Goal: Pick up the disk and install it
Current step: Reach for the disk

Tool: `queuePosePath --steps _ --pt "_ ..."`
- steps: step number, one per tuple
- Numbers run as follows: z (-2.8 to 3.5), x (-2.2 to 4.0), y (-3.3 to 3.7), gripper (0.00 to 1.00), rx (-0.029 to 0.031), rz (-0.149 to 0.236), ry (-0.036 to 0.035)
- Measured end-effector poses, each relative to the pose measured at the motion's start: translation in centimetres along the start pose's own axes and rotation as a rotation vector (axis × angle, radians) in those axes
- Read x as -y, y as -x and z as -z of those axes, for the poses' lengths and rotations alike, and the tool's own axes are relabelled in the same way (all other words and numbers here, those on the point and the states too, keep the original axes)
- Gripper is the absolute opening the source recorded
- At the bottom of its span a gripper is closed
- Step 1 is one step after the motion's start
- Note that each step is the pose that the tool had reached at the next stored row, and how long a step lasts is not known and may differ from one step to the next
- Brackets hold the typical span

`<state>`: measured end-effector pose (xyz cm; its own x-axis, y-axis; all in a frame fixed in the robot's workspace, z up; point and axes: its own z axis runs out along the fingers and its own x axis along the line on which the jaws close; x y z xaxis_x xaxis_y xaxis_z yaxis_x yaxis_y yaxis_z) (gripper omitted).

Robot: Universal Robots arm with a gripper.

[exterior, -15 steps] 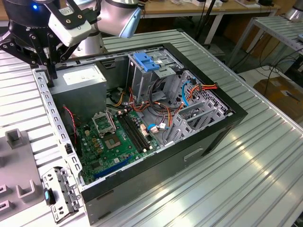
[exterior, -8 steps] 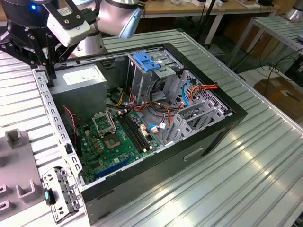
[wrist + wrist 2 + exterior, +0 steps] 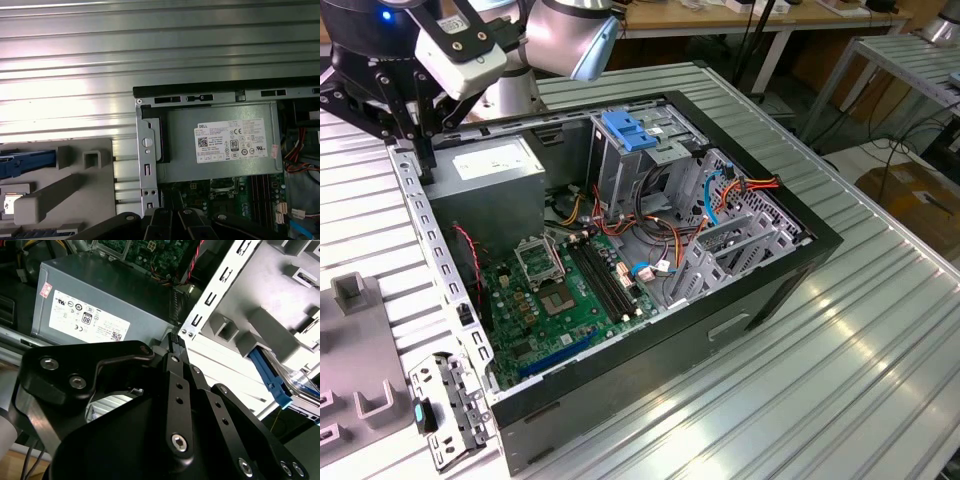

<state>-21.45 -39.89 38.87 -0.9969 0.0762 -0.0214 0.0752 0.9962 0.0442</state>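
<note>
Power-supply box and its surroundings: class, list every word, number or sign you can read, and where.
On the grey power-supply box, the white sticker: "DELL", "80" and "CE"; the small print is too small to read reliably.
The pink sticker beside it: blurred.
The motherboard: lettering too small.

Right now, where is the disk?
In the first wrist view the disk sits in the grey holder on the table, outside the computer case, on the side where the power supply is.
</note>
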Motion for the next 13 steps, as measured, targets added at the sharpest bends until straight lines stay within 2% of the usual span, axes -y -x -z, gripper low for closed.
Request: queuePosePath --steps 13 --pt "-0.02 0.04 -0.46 0.11 -0.0001 0.0 0.0"
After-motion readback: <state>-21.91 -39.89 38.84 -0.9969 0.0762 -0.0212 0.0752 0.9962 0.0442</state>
